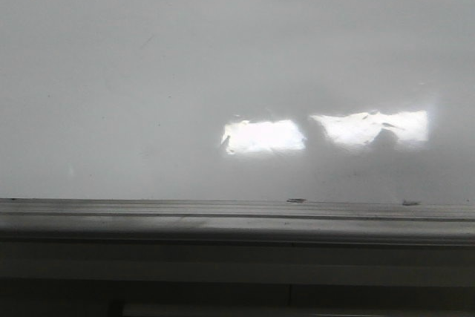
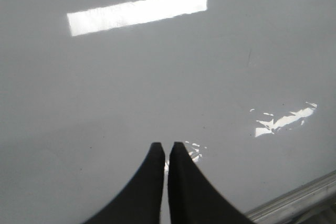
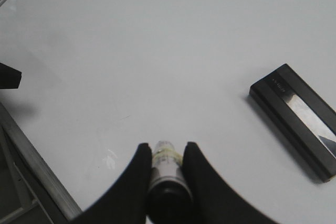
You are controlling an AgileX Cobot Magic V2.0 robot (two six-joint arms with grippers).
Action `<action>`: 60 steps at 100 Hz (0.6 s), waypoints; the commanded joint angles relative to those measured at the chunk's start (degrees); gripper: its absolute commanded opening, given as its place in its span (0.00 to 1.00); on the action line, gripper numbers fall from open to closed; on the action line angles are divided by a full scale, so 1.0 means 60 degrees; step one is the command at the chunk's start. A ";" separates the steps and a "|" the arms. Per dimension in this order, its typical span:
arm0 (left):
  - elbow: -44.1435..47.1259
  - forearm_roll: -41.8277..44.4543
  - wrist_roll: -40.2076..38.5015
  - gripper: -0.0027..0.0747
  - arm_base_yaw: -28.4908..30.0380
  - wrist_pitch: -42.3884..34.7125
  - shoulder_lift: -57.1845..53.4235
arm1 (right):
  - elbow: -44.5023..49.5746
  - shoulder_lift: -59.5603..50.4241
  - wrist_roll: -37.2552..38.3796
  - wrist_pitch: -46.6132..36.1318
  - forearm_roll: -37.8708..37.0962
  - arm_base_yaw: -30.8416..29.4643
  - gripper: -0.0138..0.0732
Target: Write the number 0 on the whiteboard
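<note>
whiteboard (image 1: 148,72) broadly open, black eraser (image 3: 296,119) lying flat off to one side

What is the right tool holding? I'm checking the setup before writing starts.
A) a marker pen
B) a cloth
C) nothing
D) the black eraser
A: in the right wrist view the right tool is shut on the marker pen, while the black eraser lies apart on the whiteboard.
</note>
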 commanded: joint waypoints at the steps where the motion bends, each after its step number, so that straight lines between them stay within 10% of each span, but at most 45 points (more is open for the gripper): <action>1: -0.0361 -0.0218 -0.0055 0.01 0.0003 -0.0449 0.0014 | -0.0226 -0.0037 -0.0017 -0.0397 -0.0641 -0.0056 0.10; 60: -0.0361 -0.0218 -0.0055 0.01 0.0003 -0.0449 0.0014 | -0.0226 -0.0044 -0.1897 -0.0556 -0.0740 -0.0056 0.10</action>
